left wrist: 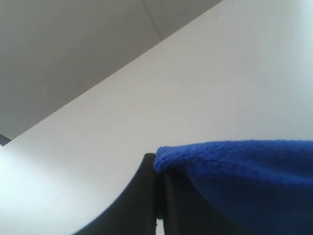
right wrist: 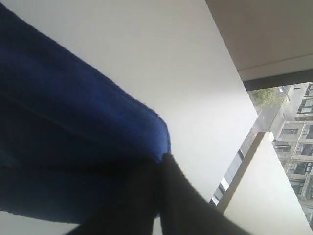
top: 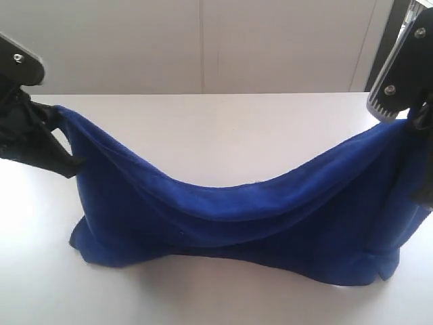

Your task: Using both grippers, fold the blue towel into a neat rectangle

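Folds of the blue towel (top: 223,223) lie nearest, its lower edge bunched on the white table (top: 203,128) with the low corners at near left and near right. Above that, the cloth hangs in a deep sag between my two arms, lowest in the middle and rising to each side. My left gripper (left wrist: 155,162) is pinched tight on the towel's upper left corner, with blue pile poking past its tips. My right gripper (right wrist: 161,164) is clamped the same way on the upper right corner. Both held corners are lifted off the table. Beyond the towel the tabletop runs back to a pale wall (top: 203,47).
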